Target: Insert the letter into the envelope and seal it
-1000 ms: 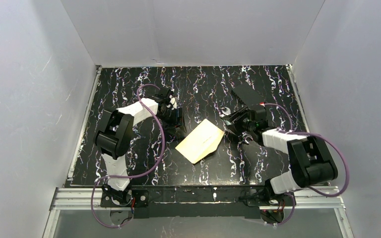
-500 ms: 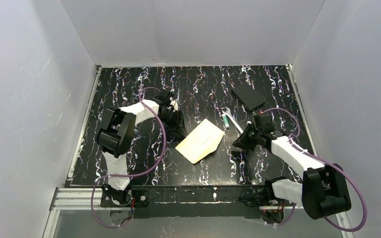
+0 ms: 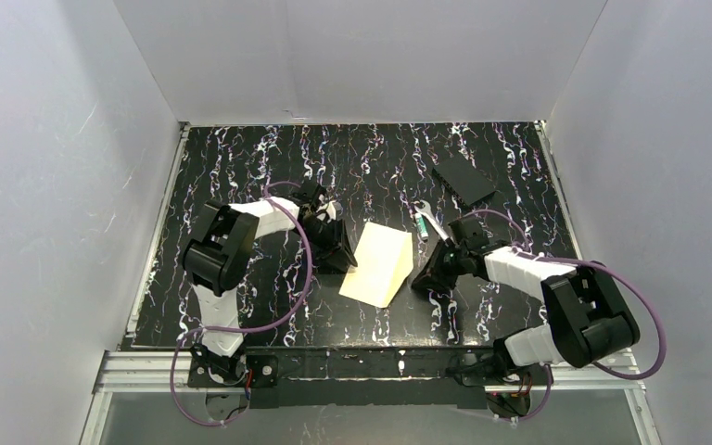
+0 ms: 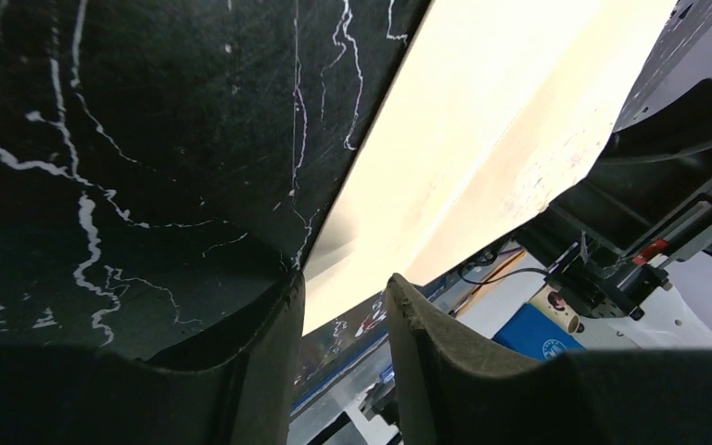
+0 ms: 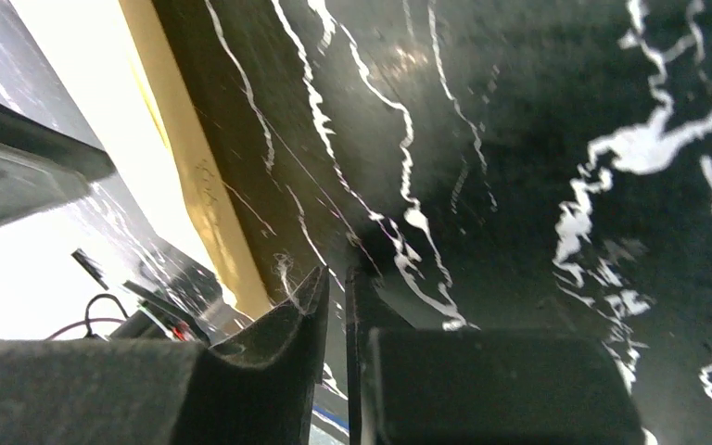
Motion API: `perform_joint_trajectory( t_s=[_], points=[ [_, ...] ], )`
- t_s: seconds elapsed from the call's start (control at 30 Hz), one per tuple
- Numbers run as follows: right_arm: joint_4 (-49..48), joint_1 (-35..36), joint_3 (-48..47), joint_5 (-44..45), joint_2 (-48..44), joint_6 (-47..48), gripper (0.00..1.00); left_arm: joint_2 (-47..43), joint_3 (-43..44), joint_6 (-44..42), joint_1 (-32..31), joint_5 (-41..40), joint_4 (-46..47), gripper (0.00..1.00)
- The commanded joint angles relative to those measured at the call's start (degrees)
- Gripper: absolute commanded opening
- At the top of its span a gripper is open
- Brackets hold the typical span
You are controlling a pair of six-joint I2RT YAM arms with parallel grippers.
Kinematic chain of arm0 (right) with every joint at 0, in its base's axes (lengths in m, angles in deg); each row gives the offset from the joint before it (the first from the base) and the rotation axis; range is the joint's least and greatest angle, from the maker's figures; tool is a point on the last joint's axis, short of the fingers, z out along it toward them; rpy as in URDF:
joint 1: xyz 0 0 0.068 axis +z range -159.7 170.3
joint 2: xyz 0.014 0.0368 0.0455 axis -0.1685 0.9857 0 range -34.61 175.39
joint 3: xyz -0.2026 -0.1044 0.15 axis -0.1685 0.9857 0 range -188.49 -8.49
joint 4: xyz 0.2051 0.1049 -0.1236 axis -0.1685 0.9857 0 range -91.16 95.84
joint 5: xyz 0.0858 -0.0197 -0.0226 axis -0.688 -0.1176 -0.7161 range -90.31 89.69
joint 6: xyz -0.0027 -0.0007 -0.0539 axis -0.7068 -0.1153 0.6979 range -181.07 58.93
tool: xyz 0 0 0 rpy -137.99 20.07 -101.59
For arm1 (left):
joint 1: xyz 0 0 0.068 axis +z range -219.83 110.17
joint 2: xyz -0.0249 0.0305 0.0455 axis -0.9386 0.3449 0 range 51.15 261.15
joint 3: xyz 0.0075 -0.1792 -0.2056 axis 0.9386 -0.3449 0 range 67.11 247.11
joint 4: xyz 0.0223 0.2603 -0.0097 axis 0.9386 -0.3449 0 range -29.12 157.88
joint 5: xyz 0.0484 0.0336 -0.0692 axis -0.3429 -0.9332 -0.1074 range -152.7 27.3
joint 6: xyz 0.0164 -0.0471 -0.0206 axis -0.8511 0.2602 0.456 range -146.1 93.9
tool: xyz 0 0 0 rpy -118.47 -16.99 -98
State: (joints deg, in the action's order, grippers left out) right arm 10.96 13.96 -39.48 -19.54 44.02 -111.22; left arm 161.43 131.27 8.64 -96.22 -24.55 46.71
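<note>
The left gripper [image 4: 343, 278] sits low at the envelope's left side. Its fingers stand partly apart with a clear gap, and the cream paper's edge runs down toward that gap, but they are not pinched on it.

The envelope [image 3: 378, 264] lies mid-table between the two grippers. From above it shows a pale four-sided face on the left and a darker, tanner face on the right, as if creased or tented rather than flat. No separate letter lies on the table [image 3: 241, 158]. The right wrist view shows a tan strip [image 5: 195, 185] along the cream edge. Whether that is the letter inside or just a shaded face cannot be told.

The right gripper [image 5: 338, 275] is just beside the envelope's right edge, its fingers drawn almost together with only a slit between them. No paper is visible in the slit.

Further right lie a wrench [image 3: 431, 222] and a flat black block [image 3: 464, 181], both apart from the work.

The insertion looks likely done. Folding the flap down and pressing it shut appears to be what is left.
</note>
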Motion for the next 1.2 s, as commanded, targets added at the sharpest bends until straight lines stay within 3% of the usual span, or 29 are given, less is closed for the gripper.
perform_joint_trajectory(
  t_s=[0.0,0.2,0.73,0.93,1.17],
  points=[
    [-10.6,0.6,-1.6,0.6,0.5,-6.8,0.21,-1.8,-2.3,-0.4,-0.8,-2.2,-1.5,0.37],
    [-15.0,1.1,-5.2,-1.0,5.0,-8.0,0.16,-0.9,-2.0,1.3,-1.3,-5.2,-2.9,0.32],
    [-22.1,6.6,-11.8,-0.6,14.7,-8.1,0.18,4.8,3.6,2.8,-2.3,-12.3,-5.8,0.23],
    [-19.2,7.7,-14.4,2.0,17.6,-8.4,0.17,4.9,3.7,2.7,-2.3,-12.4,-5.8,0.22],
    [-8.0,9.6,-18.9,8.2,19.1,-4.5,0.17,4.3,4.4,2.6,-2.3,-10.6,-5.3,0.22]
  ],
)
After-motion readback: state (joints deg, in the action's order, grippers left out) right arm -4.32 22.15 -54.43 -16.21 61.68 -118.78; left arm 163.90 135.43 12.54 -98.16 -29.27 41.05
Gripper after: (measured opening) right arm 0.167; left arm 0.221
